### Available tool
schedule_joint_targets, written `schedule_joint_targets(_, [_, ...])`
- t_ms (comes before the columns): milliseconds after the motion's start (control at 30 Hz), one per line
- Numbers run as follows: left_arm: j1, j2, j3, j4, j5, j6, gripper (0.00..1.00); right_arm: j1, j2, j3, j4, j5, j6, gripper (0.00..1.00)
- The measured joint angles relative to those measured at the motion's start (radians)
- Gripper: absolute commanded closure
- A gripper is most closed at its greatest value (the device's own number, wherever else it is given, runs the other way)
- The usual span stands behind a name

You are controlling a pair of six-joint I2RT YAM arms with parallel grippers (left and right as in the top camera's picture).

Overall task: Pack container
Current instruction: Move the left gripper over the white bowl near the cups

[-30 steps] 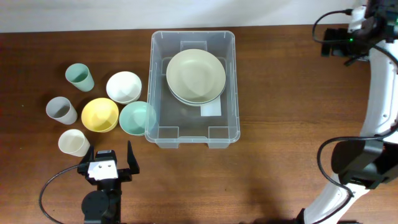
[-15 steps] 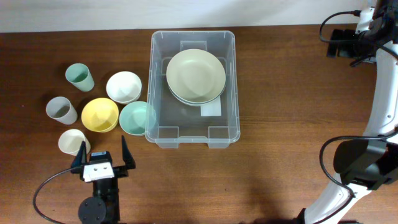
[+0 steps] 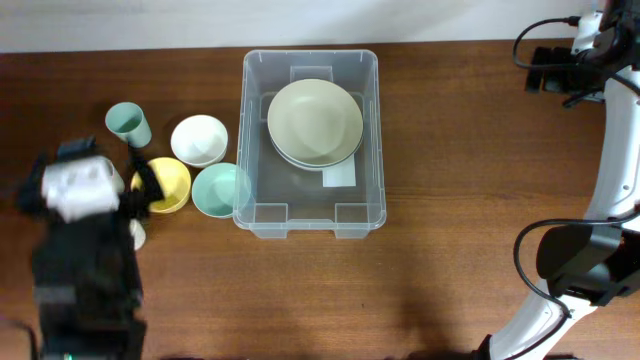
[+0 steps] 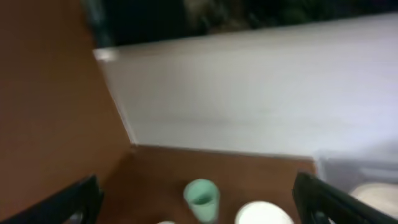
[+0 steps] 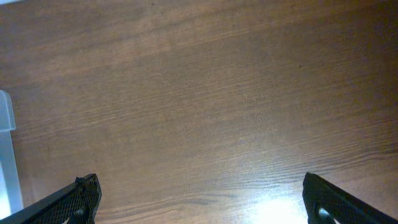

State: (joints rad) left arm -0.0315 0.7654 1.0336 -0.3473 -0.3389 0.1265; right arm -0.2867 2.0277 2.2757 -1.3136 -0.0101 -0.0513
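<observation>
The far half of the container (image 3: 311, 52) is filled by plates (image 3: 315, 122); the near half is left free. Its left side is crowded by bowls (image 3: 198, 139).

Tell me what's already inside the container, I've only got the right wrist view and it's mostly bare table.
Observer: The container holds a stack of pale green dishes, toward its far end.
Operator: Anything left outside?
Observer: Yes, on its left: a white bowl, a yellow bowl, a teal bowl, and a green, a grey and a white cup.
Operator: Which is nearest the container?
Observer: The teal bowl, close beside its left wall.
</observation>
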Motion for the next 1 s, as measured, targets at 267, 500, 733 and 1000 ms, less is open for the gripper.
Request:
schedule_joint_targets(267, [0.000,0.280,0.085,-0.036,0.136,0.009,0.01,0.000,0.000,0.000,0.000,0.000,0.000,0.01])
schedule_joint_targets(500, [0.000,0.411,0.085,-0.080,0.156,-0.008,0.01,0.000,0.000,0.000,0.000,0.000,-0.001,0.01])
schedule_joint_targets(733, [0.024,0.629,0.085,-0.083,0.068,-0.364,0.00,0.000,0.000,0.000,0.000,0.000,0.000,0.01])
schedule_joint_targets(1000, [0.113,0.871,0.087,0.114,0.185,-0.553,0.02,0.000,0.000,0.000,0.001,0.001,0.000,0.01])
